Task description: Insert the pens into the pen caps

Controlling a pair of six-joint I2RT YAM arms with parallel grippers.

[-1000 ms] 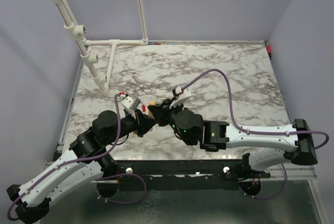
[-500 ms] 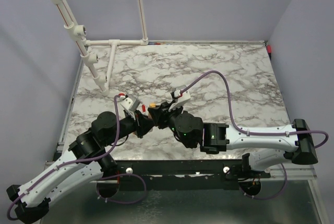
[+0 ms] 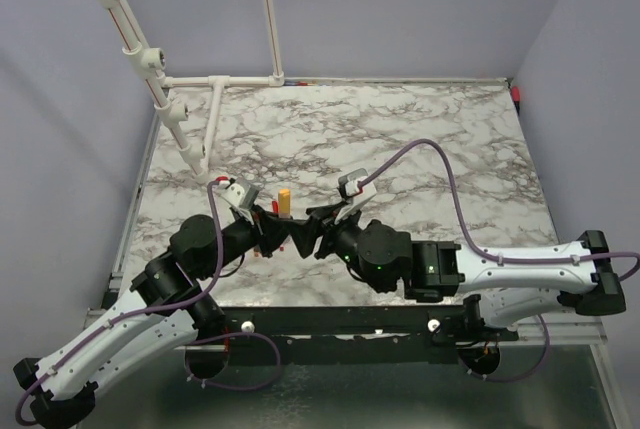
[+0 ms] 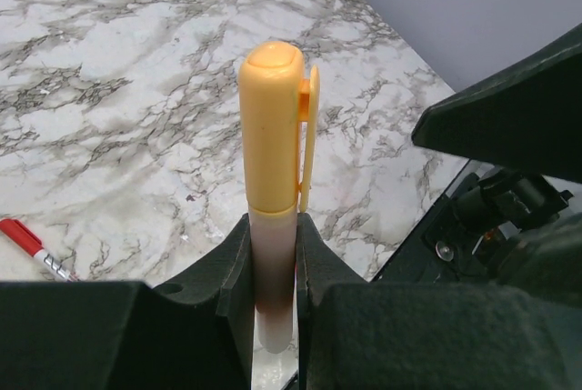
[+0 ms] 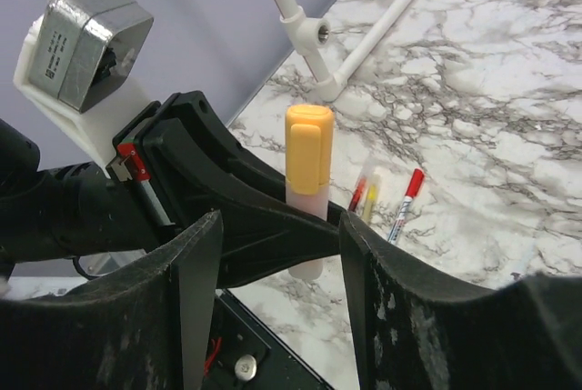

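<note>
Left wrist view has the left gripper [image 4: 273, 240] nearly closed, its two black fingers [image 4: 223, 267] clamped on the pale lower barrel of a pen [image 4: 273, 290] that stands upright out of the grip. A yellow-orange cap [image 4: 270, 126] sits fully on the pen's upper end, its clip turned to the right of the fingers, and the capped end rises well above the fingertips. Down to the left of the grip, on the marble table [image 4: 136, 63], lies a red-tipped pen [image 4: 32, 246], apart from the fingers. From the right wrist, the right gripper [image 5: 280, 226] stands wide apart and holds nothing. The capped pen shows in the gap between its two fingers, just beyond their tips, touching neither as far as can be seen. Past the right finger, a few loose pens [image 5: 403, 206] lie close together on the table, one with a red cap, and farther off stands a white pipe frame [image 5: 364, 35]. From above, the two grippers meet tip to tip near the table's near edge, the capped pen rising between them and pointing away from both arms.
</note>
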